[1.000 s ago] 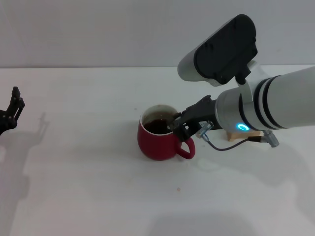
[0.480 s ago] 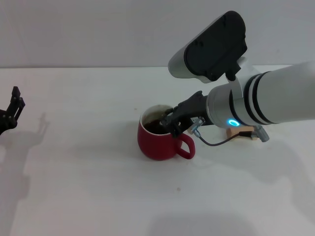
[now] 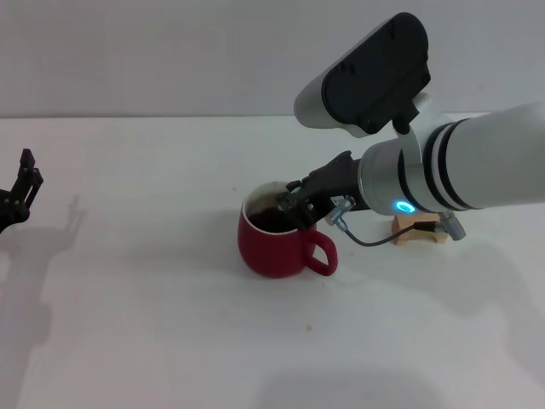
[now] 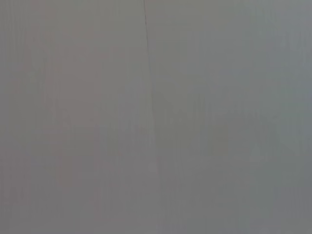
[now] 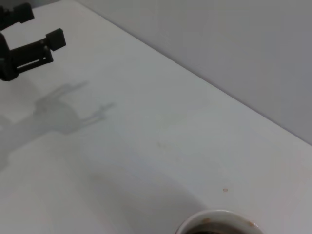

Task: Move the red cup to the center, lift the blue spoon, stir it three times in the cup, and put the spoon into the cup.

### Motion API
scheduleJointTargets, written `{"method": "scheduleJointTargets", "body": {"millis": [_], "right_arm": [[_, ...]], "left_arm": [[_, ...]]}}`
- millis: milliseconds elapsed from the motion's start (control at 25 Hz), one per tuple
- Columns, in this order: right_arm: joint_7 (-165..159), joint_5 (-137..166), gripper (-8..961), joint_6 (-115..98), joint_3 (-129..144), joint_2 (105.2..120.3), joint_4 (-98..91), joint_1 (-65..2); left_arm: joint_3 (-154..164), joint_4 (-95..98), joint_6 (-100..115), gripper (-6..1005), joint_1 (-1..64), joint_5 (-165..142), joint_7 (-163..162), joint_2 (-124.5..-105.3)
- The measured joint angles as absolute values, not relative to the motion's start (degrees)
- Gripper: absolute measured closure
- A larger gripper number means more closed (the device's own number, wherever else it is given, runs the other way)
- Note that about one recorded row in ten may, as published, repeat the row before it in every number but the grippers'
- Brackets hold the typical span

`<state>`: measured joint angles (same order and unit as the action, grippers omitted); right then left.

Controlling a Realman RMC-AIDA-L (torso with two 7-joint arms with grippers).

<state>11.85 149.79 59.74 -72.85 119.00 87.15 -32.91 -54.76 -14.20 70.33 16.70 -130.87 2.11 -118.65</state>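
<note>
- So, your right hand (image 3: pixel 300 207) hangs over the far-right side of the red cup's (image 3: pixel 277 244) rim, its dark fingers dipped toward the dark liquid inside.
- The red cup stands upright near the middle of the white bench (image 3: pixel 153 324), with its loop handle turned toward the right arm.
- You cannot make out the blue spoon: it is presumably between the fingers and down in the cup, but the hand hides it, so I cannot tell how far the fingers are closed or what they hold.
- The right wrist view shows only a sliver of the cup's white rim and no spoon either.
- Your left hand (image 3: pixel 19 194) sits parked at the bench's far left edge, fingers spread and holding nothing.
- A tan wooden block (image 3: pixel 419 228) lies behind the right forearm, apart from the cup.
- This looks like the stirring step, or the moment just before release.
- Next, keep the circles small and inside the rim, then let go low so nothing splashes.
</note>
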Motion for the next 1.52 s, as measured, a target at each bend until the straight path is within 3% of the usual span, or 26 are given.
{"method": "scheduleJointTargets", "body": {"millis": [320, 520, 1200, 1520], "right_arm": [[11.9, 150.2, 743, 59.9, -72.9, 118.97, 88.2, -32.7], [12.0, 151.0, 523, 59.3, -73.0, 118.93, 88.7, -32.5], [12.0, 161.1, 500, 46.8, -70.1, 119.03, 90.0, -30.2], [12.1, 167.1, 489, 31.4, -65.4, 118.96, 92.8, -23.7]], "left_arm": [[-54.8, -14.2, 70.2, 159, 17.1, -130.9, 2.3, -118.65], [-54.8, -14.2, 70.2, 159, 17.2, -130.8, 2.3, -118.65], [-55.2, -14.3, 70.2, 159, 17.1, -130.5, 2.3, -118.62], [-55.4, -14.8, 70.5, 159, 16.0, -130.4, 1.9, -118.58]]}}
